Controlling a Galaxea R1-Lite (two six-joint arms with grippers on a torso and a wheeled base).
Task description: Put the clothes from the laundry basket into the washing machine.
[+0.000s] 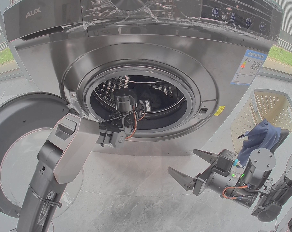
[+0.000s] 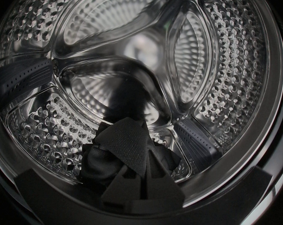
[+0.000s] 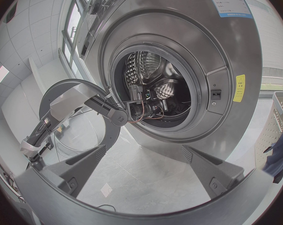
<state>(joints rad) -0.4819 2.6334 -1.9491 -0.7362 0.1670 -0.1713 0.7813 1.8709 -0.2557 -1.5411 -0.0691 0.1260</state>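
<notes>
Now, left end effector (image 2: 141, 172) in drum (image 2: 235, 63).
Grip unclear; you may drag dark garment (image 2: 97, 166) out; right end effector (image 1: 181, 160) open.

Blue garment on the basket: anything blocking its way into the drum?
Yes. The door is open, but the left arm crosses the drum opening, left gripper inside by a black garment, in the way of the blue garment.

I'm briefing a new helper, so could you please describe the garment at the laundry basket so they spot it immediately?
Find the silver front-loading washing machine with its round door open; right of it sits a cream perforated plastic laundry basket. The dark blue cloth garment hangs over its rim, unlike the black cloth inside the drum.
</notes>
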